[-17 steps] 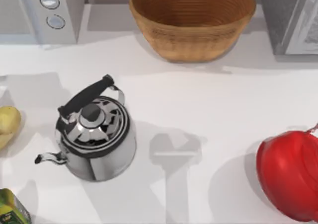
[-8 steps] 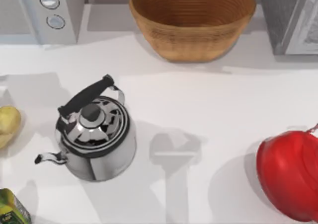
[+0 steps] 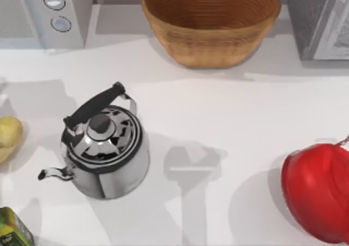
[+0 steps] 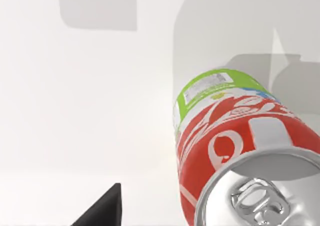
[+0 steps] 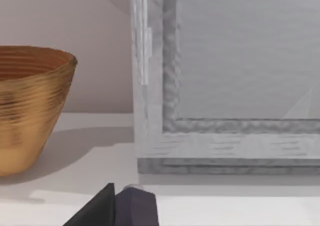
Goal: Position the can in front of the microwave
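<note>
The can [image 4: 235, 141], red and green with white lettering and a silver lid, stands upright on the white table, seen from above in the left wrist view. A dark part of my left gripper [image 4: 102, 211] pokes in beside the can, with a gap of bare table between them. The microwave [image 3: 43, 14], pale grey with two round dials, sits at the back left of the table. A dark tip of my right gripper [image 5: 100, 208] shows in the right wrist view, facing the speckled grey appliance [image 5: 225, 85].
A steel kettle [image 3: 103, 148] with a black handle stands left of centre. A wicker basket [image 3: 211, 22] sits at the back middle, the speckled grey box [image 3: 319, 19] at the back right. A red rounded object [image 3: 316, 191] lies at the right edge. At the left edge are a potato [image 3: 8, 137] and a green carton [image 3: 11, 229].
The shadow at the table's left edge has shifted slightly. No object in the top view has moved.
</note>
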Controlling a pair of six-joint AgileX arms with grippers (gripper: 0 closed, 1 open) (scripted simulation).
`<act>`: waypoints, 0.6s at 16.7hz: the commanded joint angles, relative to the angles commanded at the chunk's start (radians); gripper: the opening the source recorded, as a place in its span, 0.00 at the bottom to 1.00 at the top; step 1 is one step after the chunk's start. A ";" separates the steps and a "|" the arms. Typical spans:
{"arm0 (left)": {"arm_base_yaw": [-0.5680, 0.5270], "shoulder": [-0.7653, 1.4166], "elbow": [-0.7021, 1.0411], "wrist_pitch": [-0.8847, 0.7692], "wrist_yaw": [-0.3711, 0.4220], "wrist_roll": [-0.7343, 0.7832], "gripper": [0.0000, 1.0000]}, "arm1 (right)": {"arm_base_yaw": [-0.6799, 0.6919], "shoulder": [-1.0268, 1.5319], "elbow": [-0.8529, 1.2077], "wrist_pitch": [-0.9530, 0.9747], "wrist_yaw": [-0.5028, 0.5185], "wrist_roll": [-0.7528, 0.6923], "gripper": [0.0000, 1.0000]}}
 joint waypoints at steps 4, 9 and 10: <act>-0.001 0.003 0.035 -0.033 0.000 0.001 1.00 | 0.000 0.000 0.000 0.000 0.000 0.000 1.00; -0.001 0.005 0.110 -0.107 -0.001 -0.001 1.00 | 0.000 0.000 0.000 0.000 0.000 0.000 1.00; -0.001 0.005 0.128 -0.125 -0.001 -0.001 1.00 | 0.000 0.000 0.000 0.000 0.000 0.000 1.00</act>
